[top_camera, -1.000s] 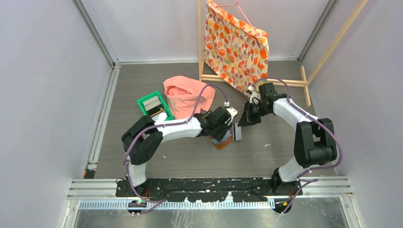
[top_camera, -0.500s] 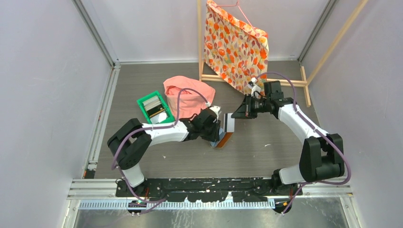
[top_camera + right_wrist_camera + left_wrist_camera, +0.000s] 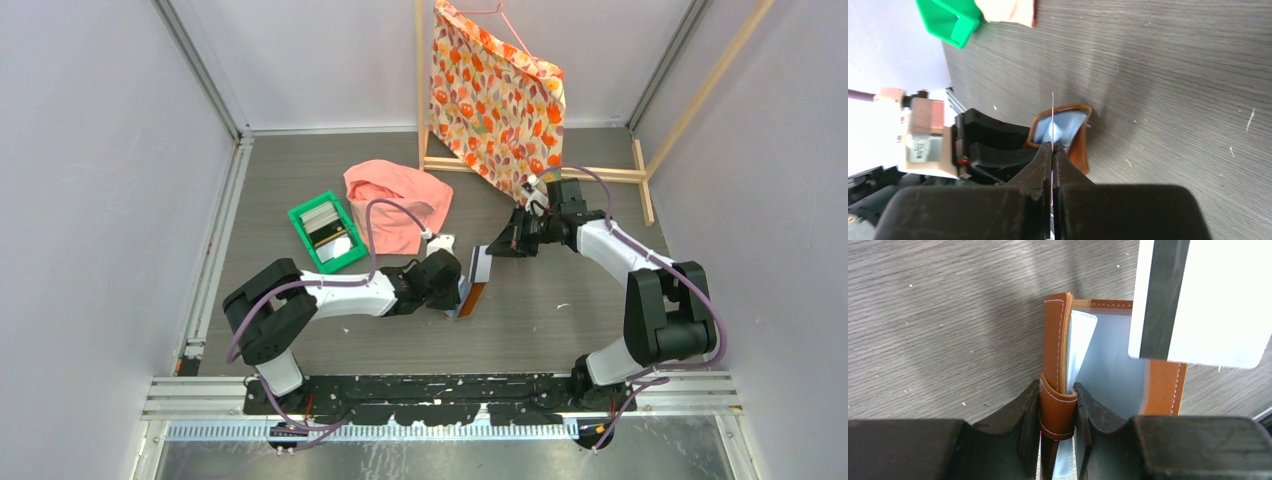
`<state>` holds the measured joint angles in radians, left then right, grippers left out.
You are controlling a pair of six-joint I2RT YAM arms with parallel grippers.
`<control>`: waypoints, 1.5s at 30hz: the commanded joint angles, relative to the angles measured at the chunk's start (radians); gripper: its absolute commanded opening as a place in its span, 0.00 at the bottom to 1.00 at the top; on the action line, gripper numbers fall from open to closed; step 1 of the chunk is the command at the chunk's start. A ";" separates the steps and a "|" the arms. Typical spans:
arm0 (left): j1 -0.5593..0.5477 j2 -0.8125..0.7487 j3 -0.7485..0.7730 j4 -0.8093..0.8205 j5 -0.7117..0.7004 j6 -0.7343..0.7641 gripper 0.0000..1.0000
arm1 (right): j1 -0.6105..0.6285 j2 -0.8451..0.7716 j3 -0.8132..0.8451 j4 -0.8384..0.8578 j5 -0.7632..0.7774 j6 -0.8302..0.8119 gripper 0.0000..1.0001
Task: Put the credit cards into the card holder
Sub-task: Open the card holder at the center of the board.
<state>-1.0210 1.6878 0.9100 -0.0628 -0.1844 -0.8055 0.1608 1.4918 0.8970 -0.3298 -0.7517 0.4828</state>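
The card holder [image 3: 1057,340], a brown leather wallet, stands open on the floor and shows its pale grey pockets [image 3: 1108,370]. My left gripper [image 3: 1057,387] is shut on its snap tab and near flap. In the top view the wallet [image 3: 472,297] is just right of that gripper [image 3: 452,285]. My right gripper [image 3: 1052,150] is shut on a white credit card with a dark stripe [image 3: 1208,300], seen edge-on [image 3: 1052,117], just above the open wallet [image 3: 1075,150]. In the top view the card [image 3: 482,262] hangs left of the right gripper [image 3: 505,245]. More cards lie in the green tray.
The green tray [image 3: 300,215] sits left of the wallet, with a pink cloth [image 3: 395,198] behind it. A wooden rack [image 3: 420,90] with a patterned orange cloth [image 3: 495,90] stands at the back, close behind my right arm. Walls close in on both sides.
My left gripper has shifted a little nearer and left with the wallet. My right gripper has only turned and shifted a little, and the card still hangs over the wallet's far side.
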 commanded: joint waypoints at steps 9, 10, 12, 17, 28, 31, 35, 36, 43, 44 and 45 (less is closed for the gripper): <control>-0.007 -0.091 -0.098 0.167 -0.140 -0.136 0.28 | 0.044 0.040 0.069 -0.160 0.178 -0.162 0.01; -0.006 -0.099 -0.112 0.186 -0.145 -0.148 0.28 | 0.049 0.044 0.073 -0.169 0.186 -0.174 0.01; -0.006 -0.111 -0.146 0.241 -0.157 -0.175 0.28 | 0.064 0.051 0.081 -0.182 0.197 -0.192 0.01; -0.018 -0.109 -0.221 0.396 -0.201 -0.262 0.28 | 0.121 0.082 0.098 -0.189 0.176 -0.218 0.01; -0.043 -0.022 -0.283 0.646 -0.292 -0.379 0.27 | 0.132 0.138 0.095 -0.164 0.069 -0.186 0.01; -0.044 -0.004 -0.308 0.714 -0.300 -0.404 0.27 | 0.133 0.159 0.095 -0.165 0.068 -0.179 0.01; -0.044 0.027 -0.346 0.806 -0.292 -0.434 0.30 | 0.131 0.191 0.101 -0.175 0.084 -0.180 0.01; -0.044 0.035 -0.351 0.824 -0.284 -0.436 0.32 | 0.132 0.200 0.105 -0.182 0.095 -0.185 0.01; -0.002 0.039 -0.412 0.883 -0.187 -0.439 0.55 | 0.128 0.235 0.121 -0.201 0.127 -0.202 0.01; 0.010 0.030 -0.426 0.890 -0.175 -0.437 0.58 | 0.129 0.239 0.125 -0.202 0.124 -0.202 0.01; 0.024 0.015 -0.445 0.891 -0.161 -0.434 0.60 | 0.129 0.243 0.128 -0.201 0.122 -0.203 0.01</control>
<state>-1.0370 1.7309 0.5186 0.7647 -0.3847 -1.2499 0.2924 1.7229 0.9810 -0.5175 -0.6476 0.2935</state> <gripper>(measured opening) 0.563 0.023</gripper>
